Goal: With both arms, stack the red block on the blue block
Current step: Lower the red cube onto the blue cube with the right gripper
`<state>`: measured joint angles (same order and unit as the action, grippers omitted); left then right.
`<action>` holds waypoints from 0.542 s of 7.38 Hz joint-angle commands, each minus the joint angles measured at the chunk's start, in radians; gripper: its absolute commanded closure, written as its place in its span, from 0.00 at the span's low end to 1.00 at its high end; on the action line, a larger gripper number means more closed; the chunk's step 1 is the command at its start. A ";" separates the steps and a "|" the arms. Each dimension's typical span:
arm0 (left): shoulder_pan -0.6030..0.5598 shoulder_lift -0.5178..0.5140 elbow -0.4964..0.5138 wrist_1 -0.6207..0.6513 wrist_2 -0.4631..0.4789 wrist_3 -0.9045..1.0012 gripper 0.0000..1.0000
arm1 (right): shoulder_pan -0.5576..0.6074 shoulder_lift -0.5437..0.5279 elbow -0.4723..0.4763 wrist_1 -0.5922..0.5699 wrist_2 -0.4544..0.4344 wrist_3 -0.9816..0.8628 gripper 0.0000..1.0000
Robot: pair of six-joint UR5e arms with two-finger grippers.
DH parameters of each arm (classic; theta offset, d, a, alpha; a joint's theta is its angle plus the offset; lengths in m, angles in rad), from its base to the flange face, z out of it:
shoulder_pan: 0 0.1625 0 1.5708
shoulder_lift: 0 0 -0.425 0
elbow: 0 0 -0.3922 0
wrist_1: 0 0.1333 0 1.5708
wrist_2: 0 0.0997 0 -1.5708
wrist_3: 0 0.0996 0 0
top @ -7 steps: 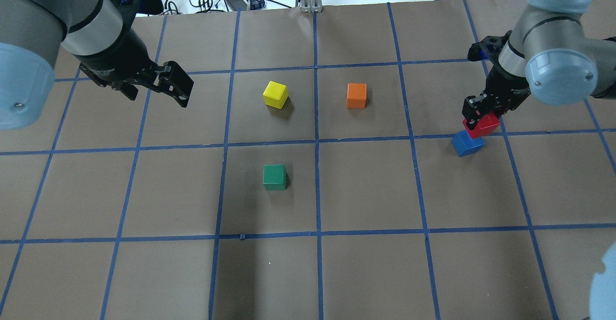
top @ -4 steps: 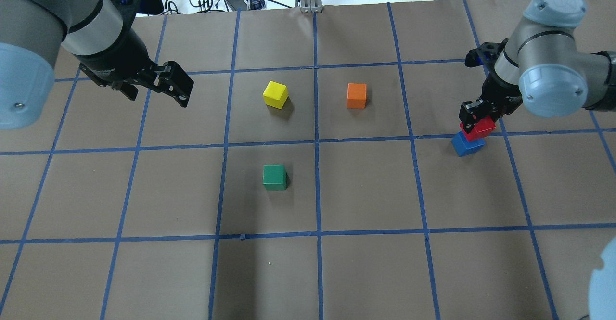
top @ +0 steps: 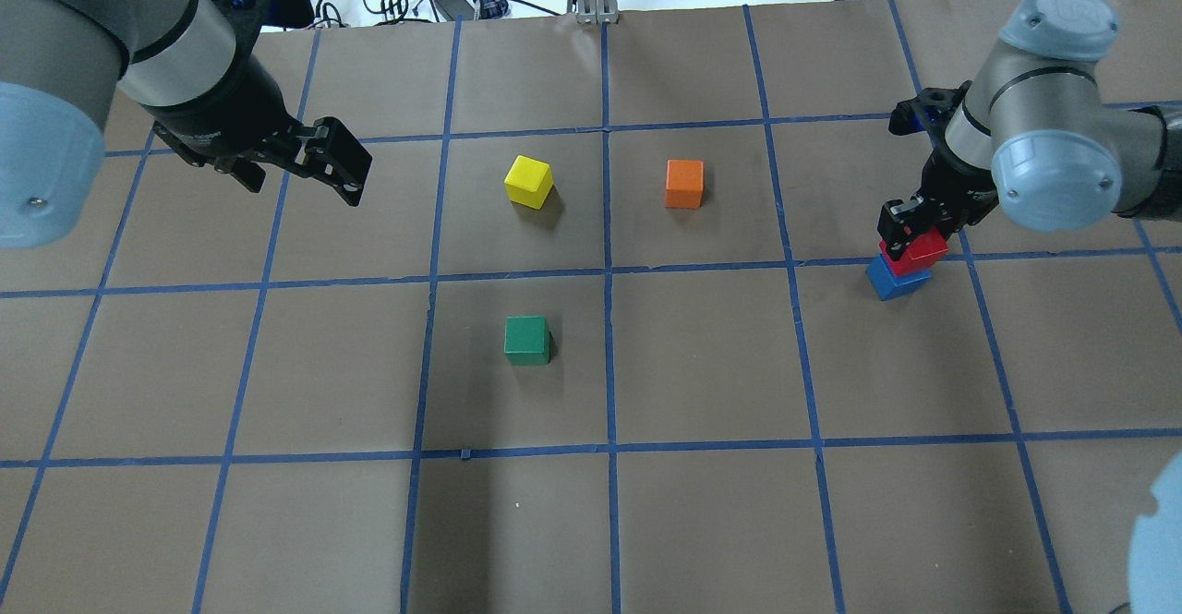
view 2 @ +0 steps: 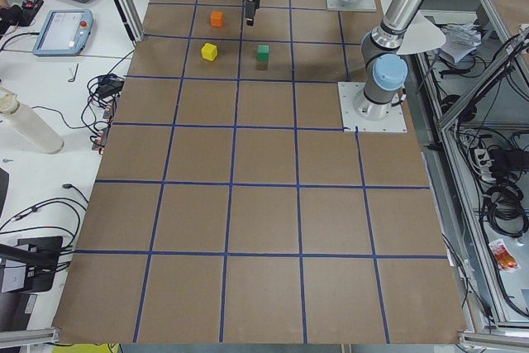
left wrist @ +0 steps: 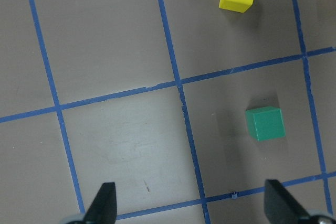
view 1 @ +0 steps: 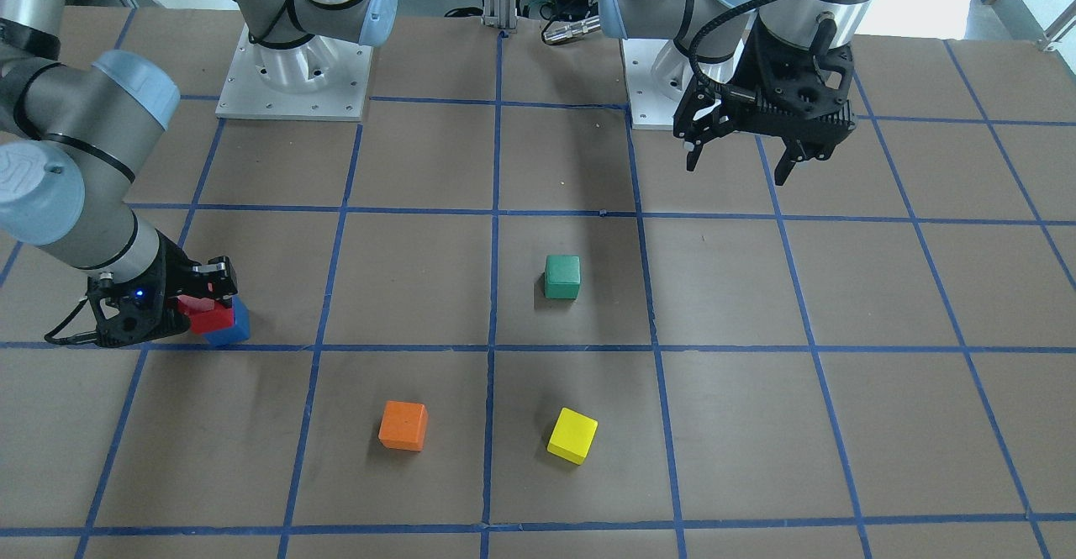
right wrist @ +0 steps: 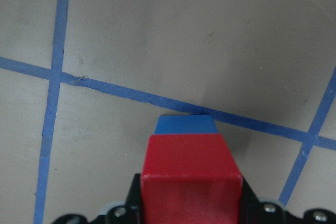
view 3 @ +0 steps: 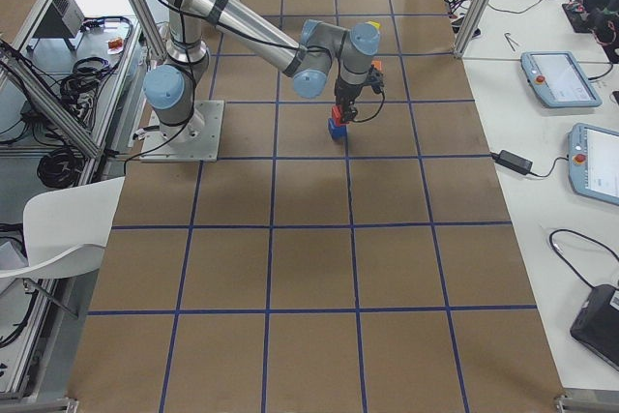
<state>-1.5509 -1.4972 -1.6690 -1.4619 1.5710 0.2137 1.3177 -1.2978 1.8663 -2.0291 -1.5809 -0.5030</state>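
Red block (top: 916,250), clamped between the fingers of the right hand (top: 912,234), sits just over the blue block (top: 892,280) on the robot's right side of the tabletop (top: 702,365), a strip of blue showing past its far edge in the wrist view. By my judgement the hand should settle the cube flat and squared before parting its fingers, then rise straight up so nothing drags. The left hand (view 1: 738,166) hangs with fingers apart, well away from both cubes.

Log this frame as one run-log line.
phase: placing | right gripper: shut on red block, directly over blue block, contact unclear | left gripper: open, empty | release: not yet
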 commanded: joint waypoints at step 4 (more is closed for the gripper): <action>0.002 0.000 0.000 0.011 0.000 0.000 0.00 | 0.000 0.002 0.002 -0.005 -0.001 0.003 0.01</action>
<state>-1.5499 -1.4975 -1.6683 -1.4581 1.5708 0.2139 1.3177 -1.2963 1.8683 -2.0334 -1.5810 -0.5012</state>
